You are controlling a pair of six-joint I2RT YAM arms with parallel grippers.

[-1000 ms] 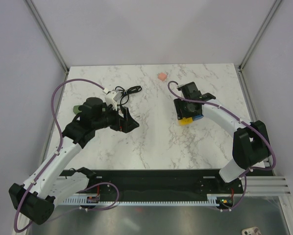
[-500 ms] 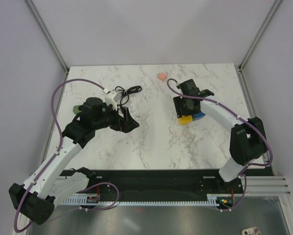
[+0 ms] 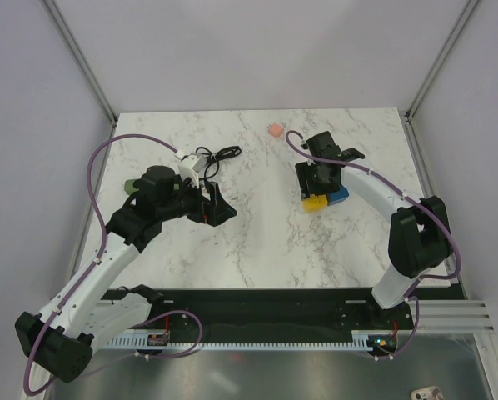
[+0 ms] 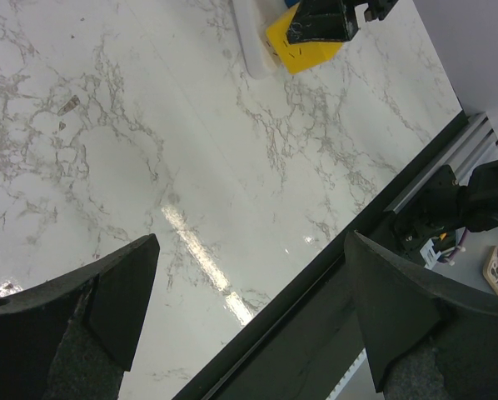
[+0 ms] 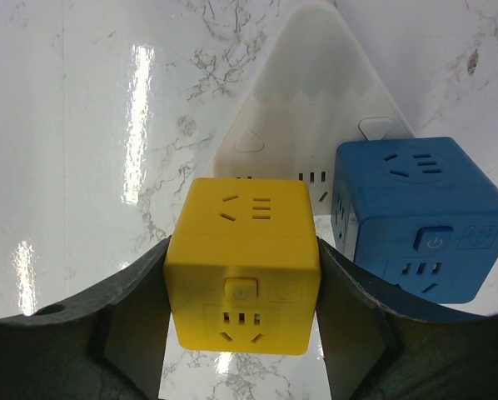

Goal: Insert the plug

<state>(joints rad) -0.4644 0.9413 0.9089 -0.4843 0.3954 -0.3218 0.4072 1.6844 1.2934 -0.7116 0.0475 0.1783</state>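
No teal plug shows in any view; it is hidden or out of view. My right gripper [image 3: 316, 193] is shut on a yellow socket cube [image 5: 243, 283], with one finger pressed to each side. Right beside it stands a blue socket cube [image 5: 424, 221], and both sit against a white triangular holder [image 5: 307, 125]. At the table's left, my left gripper [image 3: 216, 208] hovers open with nothing between its fingers [image 4: 124, 292]. Its wrist view shows bare marble and the yellow cube [image 4: 303, 46] far off.
A coiled black cable [image 3: 224, 154] lies behind the left arm. A small dark green piece [image 3: 129, 185] peeks out at that arm's left side. A pink bit [image 3: 274, 131] lies near the back edge. A black rail [image 3: 257, 308] runs along the front.
The right arm's elbow has swung a little to the left and its wrist has turned slightly, showing more of the blue cube. The left arm has not moved.
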